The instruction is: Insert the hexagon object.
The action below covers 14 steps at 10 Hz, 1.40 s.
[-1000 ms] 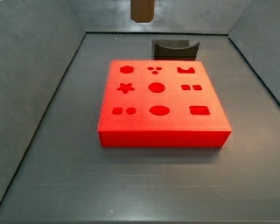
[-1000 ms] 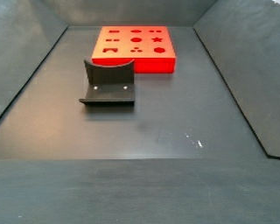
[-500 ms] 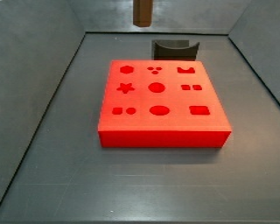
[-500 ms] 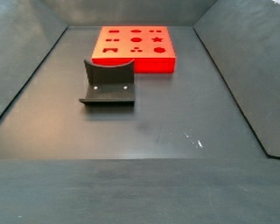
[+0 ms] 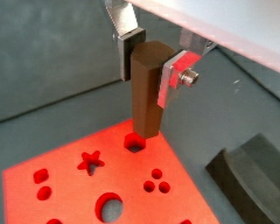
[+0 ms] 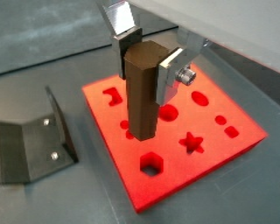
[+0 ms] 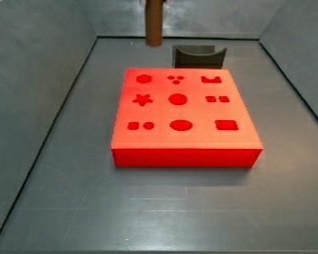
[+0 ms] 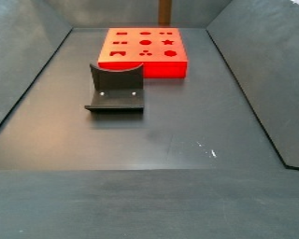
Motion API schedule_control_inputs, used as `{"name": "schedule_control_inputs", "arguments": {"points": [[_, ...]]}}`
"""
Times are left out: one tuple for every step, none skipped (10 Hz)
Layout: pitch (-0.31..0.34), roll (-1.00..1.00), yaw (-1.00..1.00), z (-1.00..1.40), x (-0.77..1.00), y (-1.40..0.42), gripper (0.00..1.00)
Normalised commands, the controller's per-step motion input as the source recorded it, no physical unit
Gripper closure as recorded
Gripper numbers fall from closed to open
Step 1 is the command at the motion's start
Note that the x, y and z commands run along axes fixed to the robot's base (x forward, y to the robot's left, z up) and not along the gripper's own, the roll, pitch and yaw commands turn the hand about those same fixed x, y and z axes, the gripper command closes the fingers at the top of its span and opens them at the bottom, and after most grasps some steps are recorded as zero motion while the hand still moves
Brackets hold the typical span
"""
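Gripper [image 5: 152, 63]: above the red block, silver fingers pinching the peg's upper end.
Hexagon object: one long slim brown peg [image 6: 143, 96], upright between the fingers, hanging over the flat red block with shaped holes [image 6: 213, 144].
Fixture [image 8: 115, 88]: one, on the floor beside the block.

Matt wood-brown hexagon object [image 5: 146, 92] sits in the silver metal claw [image 5: 152, 63], above a smooth red block [image 6: 178, 140].

tool [image 5: 153, 58] cut off above – peg [image 7: 152, 22] top cropped, fixture [image 5: 257, 173] partly out of frame
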Motion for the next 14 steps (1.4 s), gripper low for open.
{"name": "schedule_control_inputs", "arguments": {"points": [[-0.133, 0.12, 0.3, -0.58, -0.21, 0.07, 1.0], [-0.107, 0.14, 0.36, -0.53, -0.18, 0.04, 1.0], [-0.076, 0.12, 0.42, -0.41, -0.05, 0.0, 1.0], [0.0, 0.13, 0.28, -0.25, 0.09, 0.0, 1.0], [0.003, 0.13, 0.0, -0.22, 0.04, -0.04, 1.0], [0.0, 0.15, 0.0, -0.25, 0.01, -0.06, 1.0], [0.0, 0.14, 0.12, -0.32, -0.02, -0.1, 1.0], [0.0, 0.13, 0.21, -0.28, -0.03, -0.11, 1.0], [0.0, 0.13, 0.15, -0.23, 0.0, -0.05, 1.0], [0.0, 0.13, 0.15, -0.22, 0.0, -0.05, 1.0], [0.0, 0.13, 0.18, -0.22, 0.0, -0.03, 1.0], [0.0, 0.1, 0.19, -0.2, -0.02, -0.03, 1.0], [0.0, 0.07, 0.21, -0.11, 0.0, -0.08, 1.0], [0.0, 0.08, 0.21, -0.09, 0.07, 0.0, 1.0]]}}
